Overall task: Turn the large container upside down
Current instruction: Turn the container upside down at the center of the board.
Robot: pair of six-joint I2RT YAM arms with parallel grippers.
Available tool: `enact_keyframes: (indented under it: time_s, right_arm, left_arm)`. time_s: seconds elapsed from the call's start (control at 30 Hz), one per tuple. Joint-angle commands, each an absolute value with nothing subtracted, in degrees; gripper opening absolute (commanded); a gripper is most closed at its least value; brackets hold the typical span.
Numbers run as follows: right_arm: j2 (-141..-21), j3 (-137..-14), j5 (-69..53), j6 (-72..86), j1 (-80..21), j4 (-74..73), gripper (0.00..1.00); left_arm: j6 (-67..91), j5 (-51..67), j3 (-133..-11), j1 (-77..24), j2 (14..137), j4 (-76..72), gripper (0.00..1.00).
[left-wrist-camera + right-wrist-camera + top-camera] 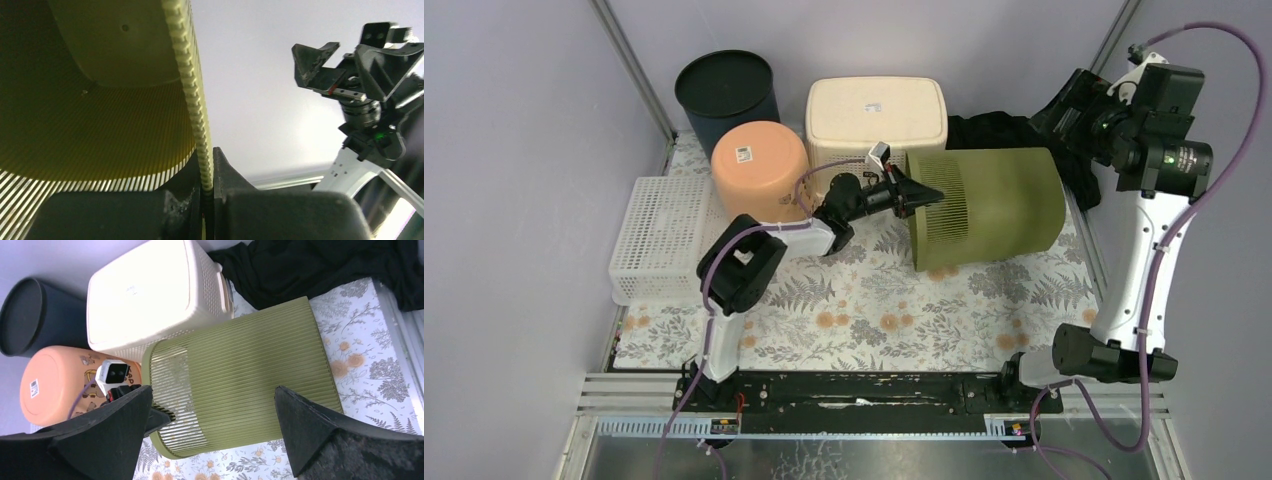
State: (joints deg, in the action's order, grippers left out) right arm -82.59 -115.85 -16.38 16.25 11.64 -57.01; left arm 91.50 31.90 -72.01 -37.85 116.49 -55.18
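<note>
The large container is an olive green ribbed bin (989, 205) lying on its side on the floral table, its open mouth facing left. My left gripper (921, 192) is shut on its rim. In the left wrist view the two fingers pinch the toothed rim (192, 90), with the bin's inside to the left. In the right wrist view the bin (250, 375) lies below. My right gripper (212, 430) is open and empty, raised high at the back right (1064, 105), apart from the bin.
A cream basket (876, 115), an orange tub (759, 165) and a dark bin (726, 90) stand upside down at the back. A white mesh tray (659, 235) lies at the left. Black cloth (999, 130) lies behind the green bin.
</note>
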Motion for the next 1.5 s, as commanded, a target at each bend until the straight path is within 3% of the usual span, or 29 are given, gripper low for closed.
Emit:
enact_keyframes:
  time_s: [0.0, 0.1, 0.63, 0.9, 1.17, 1.47]
  right_arm:
    - [-82.1, -119.9, -11.7, 17.7, 11.8, -59.8, 0.99]
    - [-81.9, -119.3, -10.3, 18.7, 11.8, -59.2, 0.99]
    - [-84.6, -124.4, 5.5, 17.9, 13.8, -57.8, 0.99]
    - [-83.4, -123.5, 15.2, 17.0, 16.0, -54.1, 0.99]
    - [-84.6, -120.9, 17.9, 15.0, 15.9, -53.2, 0.99]
    - [-84.9, -113.7, 5.1, 16.4, 16.0, -50.4, 0.99]
  left_arm:
    - [102.3, 28.8, -73.3, -38.2, 118.2, -84.9, 0.0]
    - [106.8, 26.6, -75.6, -38.6, 121.5, -92.4, 0.0]
    - [109.2, 16.8, -92.1, -44.8, 137.5, -94.3, 0.0]
    - [114.1, 16.4, -107.8, -46.1, 151.2, -94.8, 0.0]
    - [112.9, 20.3, -98.8, -44.9, 149.8, -94.9, 0.0]
    - [111.8, 25.2, -90.9, -43.4, 148.4, -94.5, 0.0]
